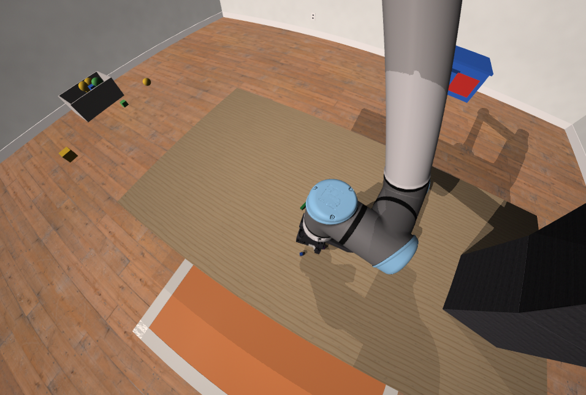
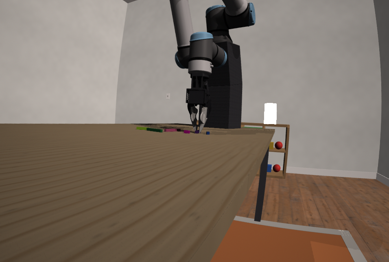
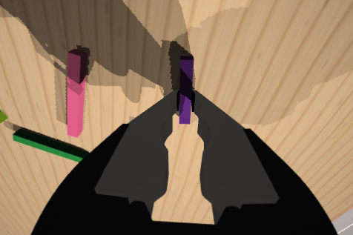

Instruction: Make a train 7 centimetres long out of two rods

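With its jaws pinching the purple rod [image 2: 197, 132] [image 3: 186, 77] low over the table [image 2: 141, 171] [image 3: 304, 147] [image 1: 213, 167], the gripper [image 2: 198, 130] [image 3: 185, 92] [image 1: 310, 251] should lift gently and level, then align it squarely with the blue rod [image 2: 207, 133] [image 1: 301, 253].

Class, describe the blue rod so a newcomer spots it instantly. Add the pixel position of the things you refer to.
Find the black gripper [image 1: 316, 252] [image 2: 197, 132] [image 3: 185, 92] reaching down to the wooden table [image 1: 227, 158] [image 2: 141, 183] [image 3: 315, 147]. Just beside its fingertips lies the blue rod [image 1: 301, 253] [image 2: 207, 133]: a stubby little block, shorter than the purple [image 2: 197, 132] [image 3: 185, 112] and magenta rods [image 2: 186, 132].
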Tool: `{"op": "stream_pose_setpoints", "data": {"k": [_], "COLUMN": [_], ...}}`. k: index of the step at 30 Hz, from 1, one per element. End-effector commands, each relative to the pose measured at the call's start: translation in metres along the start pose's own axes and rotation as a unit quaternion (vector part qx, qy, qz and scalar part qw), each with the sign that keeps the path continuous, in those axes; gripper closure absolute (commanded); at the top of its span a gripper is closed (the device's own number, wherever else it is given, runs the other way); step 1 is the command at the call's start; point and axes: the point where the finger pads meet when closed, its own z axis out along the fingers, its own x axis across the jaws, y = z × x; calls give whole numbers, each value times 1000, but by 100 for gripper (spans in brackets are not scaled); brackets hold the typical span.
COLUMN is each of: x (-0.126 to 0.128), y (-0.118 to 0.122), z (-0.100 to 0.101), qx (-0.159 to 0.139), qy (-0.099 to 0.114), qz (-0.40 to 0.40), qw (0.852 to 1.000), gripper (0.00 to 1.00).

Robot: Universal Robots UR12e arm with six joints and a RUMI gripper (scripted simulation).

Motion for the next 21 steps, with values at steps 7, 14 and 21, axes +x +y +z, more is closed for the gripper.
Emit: {"op": "stream_pose_setpoints", "data": {"k": [7,14,21], "x": [0,0,0], "y": [0,0,0], "z": [-7,-34,-82], "qx": [0,0,0], "qy": [0,0,0], "qz": [0,0,0], "qw": [1000,1000,1000], "gripper": [100,100,100]}}
